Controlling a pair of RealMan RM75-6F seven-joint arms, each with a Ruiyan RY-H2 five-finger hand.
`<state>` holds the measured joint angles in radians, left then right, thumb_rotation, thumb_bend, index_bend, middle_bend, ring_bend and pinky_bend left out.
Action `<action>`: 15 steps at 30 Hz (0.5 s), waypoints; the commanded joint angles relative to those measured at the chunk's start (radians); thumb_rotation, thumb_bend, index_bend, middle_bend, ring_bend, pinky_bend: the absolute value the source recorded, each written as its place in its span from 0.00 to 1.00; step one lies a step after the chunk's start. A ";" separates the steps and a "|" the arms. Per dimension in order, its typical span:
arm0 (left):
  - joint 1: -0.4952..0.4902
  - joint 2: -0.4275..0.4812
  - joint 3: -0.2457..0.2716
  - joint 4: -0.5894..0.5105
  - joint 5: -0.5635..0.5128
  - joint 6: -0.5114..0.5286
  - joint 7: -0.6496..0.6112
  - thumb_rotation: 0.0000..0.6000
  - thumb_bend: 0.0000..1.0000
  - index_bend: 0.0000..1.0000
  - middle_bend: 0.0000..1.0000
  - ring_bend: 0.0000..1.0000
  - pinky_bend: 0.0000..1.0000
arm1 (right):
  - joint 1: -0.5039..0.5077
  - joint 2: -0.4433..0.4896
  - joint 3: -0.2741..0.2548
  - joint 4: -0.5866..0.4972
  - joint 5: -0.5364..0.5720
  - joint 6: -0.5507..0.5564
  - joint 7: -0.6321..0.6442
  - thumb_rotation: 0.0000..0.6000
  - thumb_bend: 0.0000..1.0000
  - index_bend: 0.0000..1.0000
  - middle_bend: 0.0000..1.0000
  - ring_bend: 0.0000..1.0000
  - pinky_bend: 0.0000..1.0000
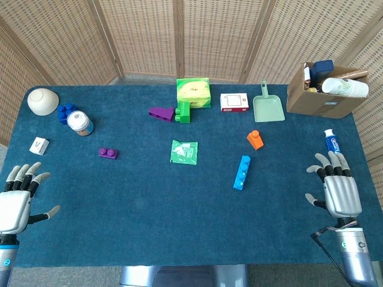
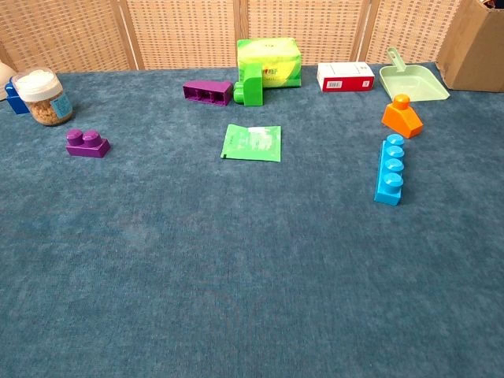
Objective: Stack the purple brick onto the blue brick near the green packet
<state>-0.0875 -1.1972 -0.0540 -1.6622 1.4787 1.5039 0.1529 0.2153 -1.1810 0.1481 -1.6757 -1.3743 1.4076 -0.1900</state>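
Note:
A small purple brick (image 1: 108,153) (image 2: 87,143) stands studs up on the left of the blue cloth. A second, longer purple brick (image 1: 161,113) (image 2: 208,92) lies on its side further back. The flat green packet (image 1: 184,151) (image 2: 253,142) lies mid-table. To its right lies a long light-blue brick (image 1: 242,172) (image 2: 389,168). A dark blue brick (image 1: 67,113) sits far left. My left hand (image 1: 18,200) hovers at the near left edge, fingers spread and holding nothing. My right hand (image 1: 337,188) is at the near right, also spread and holding nothing. Neither hand shows in the chest view.
At the back stand a green box (image 1: 193,92), a green brick (image 1: 183,112), a red-and-white box (image 1: 234,102) and a green dustpan (image 1: 267,106). An orange brick (image 1: 255,139) sits above the light-blue one. A cardboard box (image 1: 323,95), toothpaste tube (image 1: 332,142), jar (image 1: 79,123), bowl (image 1: 43,101) and white cube (image 1: 39,145) line the sides.

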 commanded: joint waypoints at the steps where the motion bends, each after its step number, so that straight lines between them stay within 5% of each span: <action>1: -0.001 -0.001 0.000 0.002 -0.002 -0.002 0.001 0.85 0.13 0.23 0.12 0.00 0.00 | 0.001 -0.001 0.000 0.001 0.001 -0.002 -0.002 1.00 0.10 0.37 0.18 0.00 0.00; 15: 0.013 -0.002 0.008 0.008 0.010 0.018 -0.016 0.84 0.13 0.23 0.12 0.00 0.00 | 0.039 0.037 -0.006 -0.010 -0.093 -0.041 0.132 1.00 0.10 0.37 0.18 0.00 0.00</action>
<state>-0.0751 -1.2000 -0.0460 -1.6538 1.4889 1.5219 0.1373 0.2396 -1.1600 0.1454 -1.6837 -1.4424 1.3875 -0.0934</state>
